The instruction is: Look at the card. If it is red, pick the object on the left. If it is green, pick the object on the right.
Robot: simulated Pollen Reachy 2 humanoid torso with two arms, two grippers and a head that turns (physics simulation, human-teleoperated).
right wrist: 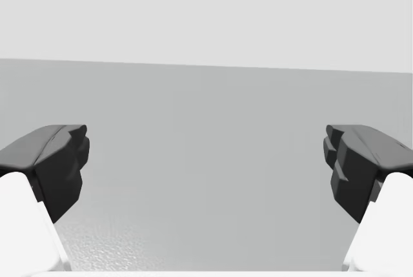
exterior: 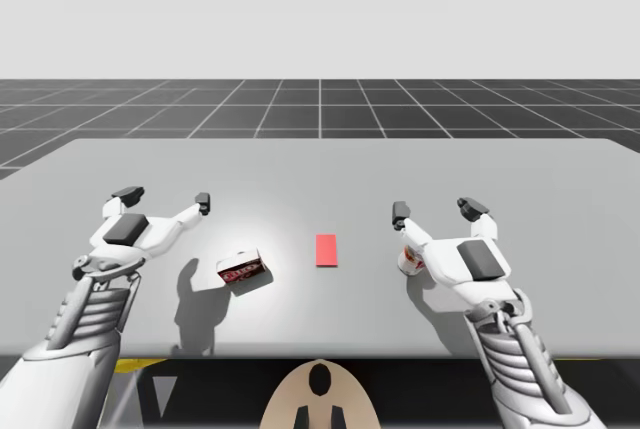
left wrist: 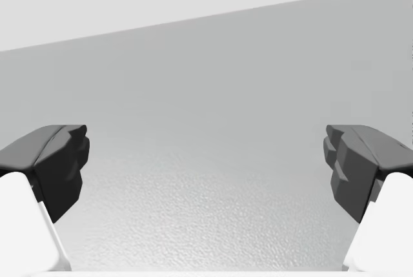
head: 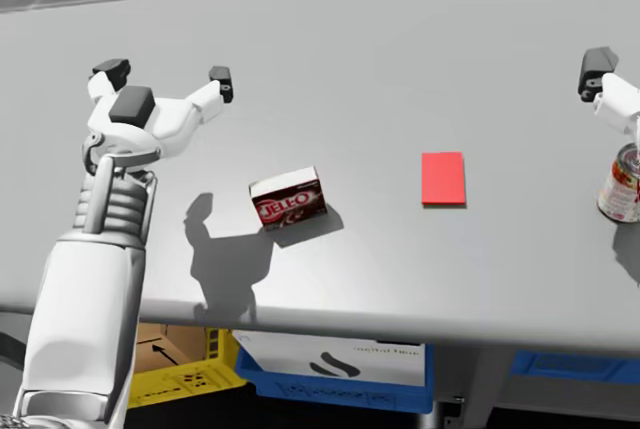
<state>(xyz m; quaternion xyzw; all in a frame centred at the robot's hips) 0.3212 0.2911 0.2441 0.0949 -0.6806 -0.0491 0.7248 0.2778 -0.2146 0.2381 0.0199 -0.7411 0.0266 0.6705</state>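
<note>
On the tabletop [exterior: 500, 169] the card [exterior: 326, 249] is red: box [exterior: 243, 270] it is. Left end effector [exterior: 165, 196], wide open, empty, must swing over it.

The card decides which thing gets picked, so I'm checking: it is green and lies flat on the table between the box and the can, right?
No. The card is red, not green, as the head view shows. The rest stands: it lies flat on the table between the box and the can.
</note>
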